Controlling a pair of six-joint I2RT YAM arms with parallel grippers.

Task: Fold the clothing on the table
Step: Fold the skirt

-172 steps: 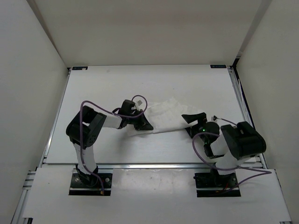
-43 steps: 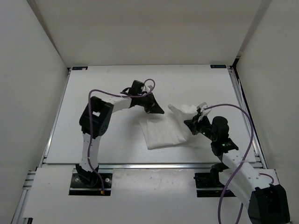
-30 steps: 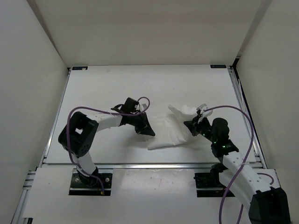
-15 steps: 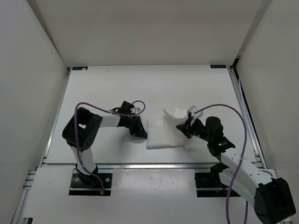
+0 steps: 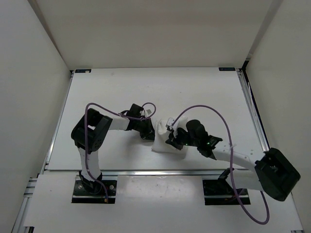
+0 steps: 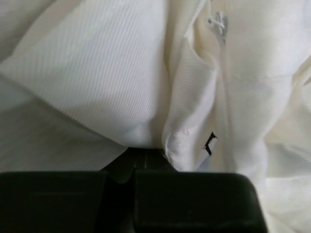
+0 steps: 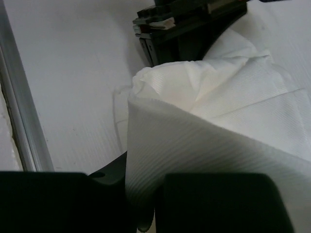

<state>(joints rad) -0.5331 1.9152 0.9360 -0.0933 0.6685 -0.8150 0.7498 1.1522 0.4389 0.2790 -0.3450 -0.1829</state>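
The clothing (image 5: pixel 163 140) is a small bunched white piece near the table's (image 5: pixel 112 92) middle front. My right gripper (image 5: pixel 173 138) reaches in from the right and is shut on a raised fold of it; in the right wrist view the ribbed fabric (image 7: pixel 218 111) runs down between the fingers of the right gripper (image 7: pixel 146 204). My left gripper (image 5: pixel 148 129) is shut, its tips against the cloth's left edge. In the left wrist view the clothing (image 6: pixel 112 73) drapes over the tips of the left gripper (image 6: pixel 133 165), and a small label (image 6: pixel 210 144) shows.
White walls enclose the table on three sides. An aluminium rail (image 5: pixel 160 171) runs along the near edge and another rail (image 5: pixel 250 107) along the right side. The left gripper's body (image 7: pixel 189 29) sits just beyond the fold in the right wrist view.
My right gripper has carried the cloth's right edge leftward over the rest, making a narrower bundle. The left gripper has come in against the cloth's left edge.
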